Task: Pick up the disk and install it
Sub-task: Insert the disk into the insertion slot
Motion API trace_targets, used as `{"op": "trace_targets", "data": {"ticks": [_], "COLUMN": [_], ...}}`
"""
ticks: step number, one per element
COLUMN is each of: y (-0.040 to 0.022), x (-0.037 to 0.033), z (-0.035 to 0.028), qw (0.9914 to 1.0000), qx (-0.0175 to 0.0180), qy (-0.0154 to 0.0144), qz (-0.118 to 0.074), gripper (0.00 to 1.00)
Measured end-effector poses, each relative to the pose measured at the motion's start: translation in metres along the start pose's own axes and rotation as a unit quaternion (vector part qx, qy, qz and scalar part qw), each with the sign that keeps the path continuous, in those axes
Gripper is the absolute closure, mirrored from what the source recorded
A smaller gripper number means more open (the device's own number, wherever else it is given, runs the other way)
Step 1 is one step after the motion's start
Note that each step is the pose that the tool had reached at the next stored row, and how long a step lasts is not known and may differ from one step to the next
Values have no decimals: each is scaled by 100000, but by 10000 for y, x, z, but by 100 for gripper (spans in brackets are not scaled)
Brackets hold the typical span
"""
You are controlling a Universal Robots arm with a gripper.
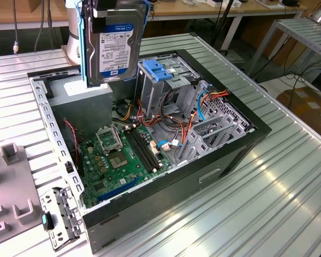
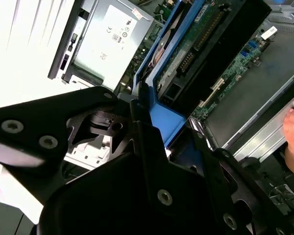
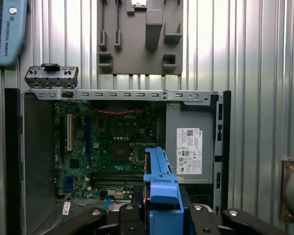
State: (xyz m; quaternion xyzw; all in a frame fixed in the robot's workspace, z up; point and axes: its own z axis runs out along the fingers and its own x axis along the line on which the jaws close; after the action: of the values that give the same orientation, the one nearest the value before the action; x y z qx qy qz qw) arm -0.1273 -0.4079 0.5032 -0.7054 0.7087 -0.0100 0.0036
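- While the disk (image 1: pixel 113 47) hangs upright in the air, the pincer (image 3: pixel 162 218) is closed on its upper end. In the first wrist view it clamps the blue side rails (image 3: pixel 161 188), and it has hold of nothing else.
- The pick-up looks done. I judge the work to stand at the carry, with installing not yet begun.
- Below the pincer lies the open computer case (image 1: pixel 258 130).
- The power-supply box (image 3: pixel 188 152) sits almost straight under the disk.
- The drive cage (image 1: pixel 166 93), with its light-blue latch (image 1: pixel 159 72), stands lower and off to one side, well apart from the disk.
- Seating the disk would, I judge, call for setting the rails square to the cage's bay. It would also mean keeping clear of the loose cables (image 1: pixel 214 97) beside the cage.
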Motion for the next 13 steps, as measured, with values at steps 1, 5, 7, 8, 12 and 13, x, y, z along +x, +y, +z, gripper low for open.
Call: {"op": "trace_targets", "data": {"ticks": [1,5,7,8,12,13], "y": [0,0,0,-1,-1,-1], "x": [14,62,99,113,193,213], "z": [0,1,1,1,3,3], "qw": [100000,100000,100000,100000,100000,100000], "qx": [-1,-2,-2,-5,0,-2], "qy": [0,-2,-1,3,12,19], "qz": [-3,-3,-3,-4,-1,-4], "gripper": [63,63,63,63,63,63]}}
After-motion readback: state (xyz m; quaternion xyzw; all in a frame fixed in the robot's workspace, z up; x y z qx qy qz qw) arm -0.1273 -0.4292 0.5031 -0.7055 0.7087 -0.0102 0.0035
